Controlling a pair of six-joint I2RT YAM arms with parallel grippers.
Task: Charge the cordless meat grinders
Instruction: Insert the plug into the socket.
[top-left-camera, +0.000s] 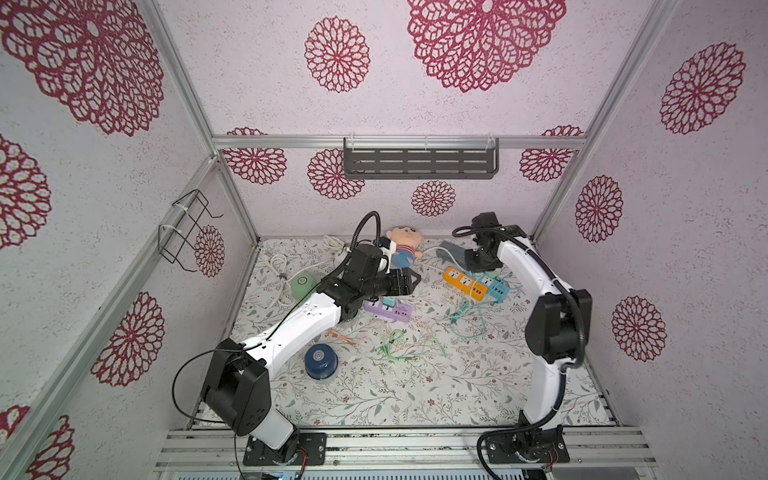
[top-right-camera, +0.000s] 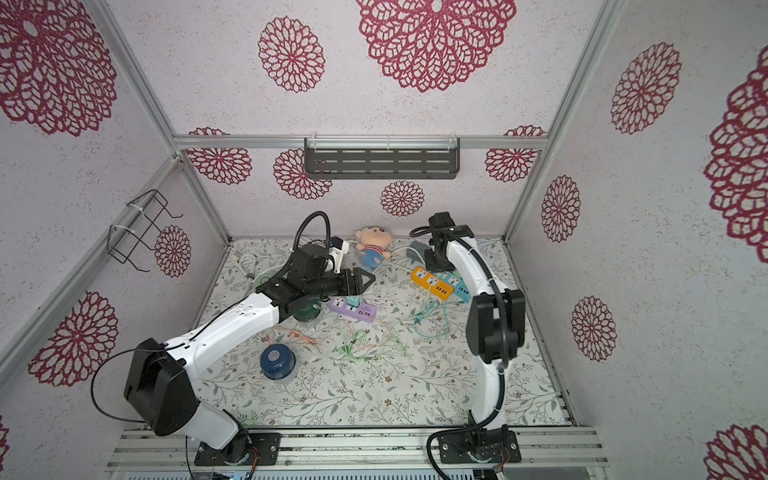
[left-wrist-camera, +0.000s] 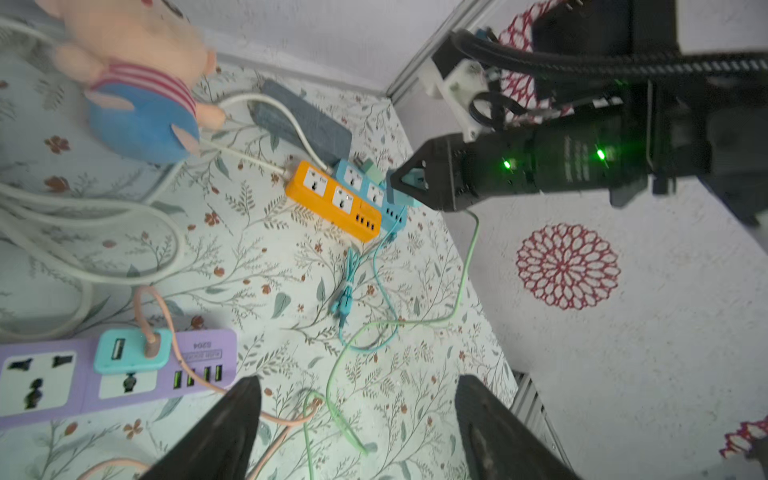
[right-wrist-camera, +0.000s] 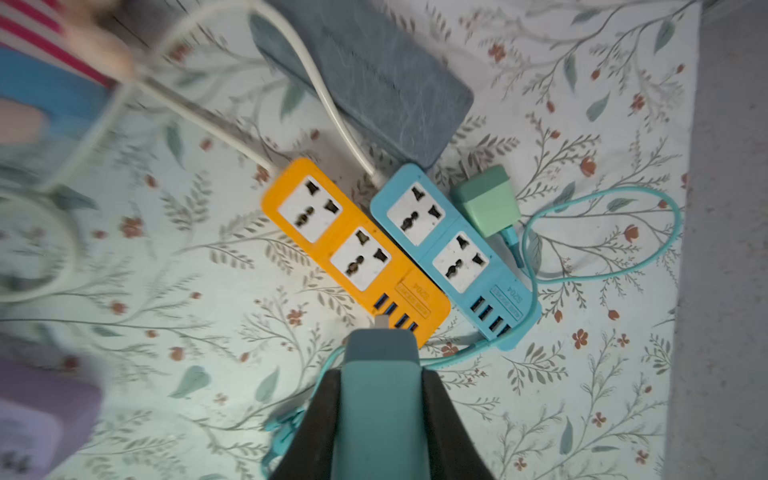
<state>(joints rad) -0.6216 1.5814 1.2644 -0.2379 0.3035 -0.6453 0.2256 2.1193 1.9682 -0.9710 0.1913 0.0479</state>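
Note:
The navy blue grinder (top-left-camera: 320, 361) stands at the front left of the mat. By the left wall sits the light green grinder (top-left-camera: 303, 286), and the dark green one (top-right-camera: 306, 315) shows partly under my left forearm. My left gripper (left-wrist-camera: 361, 432) hangs open above loose cables beside the purple power strip (left-wrist-camera: 116, 374), with nothing between its fingers; in a top view it is mid-mat (top-left-camera: 411, 280). My right gripper (right-wrist-camera: 380, 415) is shut on a teal charger adapter (right-wrist-camera: 380, 365), whose metal tip is still in the air above the power strips (right-wrist-camera: 353, 249).
A blue power strip (right-wrist-camera: 453, 249) lies against the orange one, with a mint adapter (right-wrist-camera: 486, 199) beside it. A plush doll (top-left-camera: 405, 245), a grey pouch (right-wrist-camera: 374, 75) and white cords (top-left-camera: 278, 266) crowd the back. Peach, green and teal cables (top-left-camera: 399, 340) lie tangled mid-mat.

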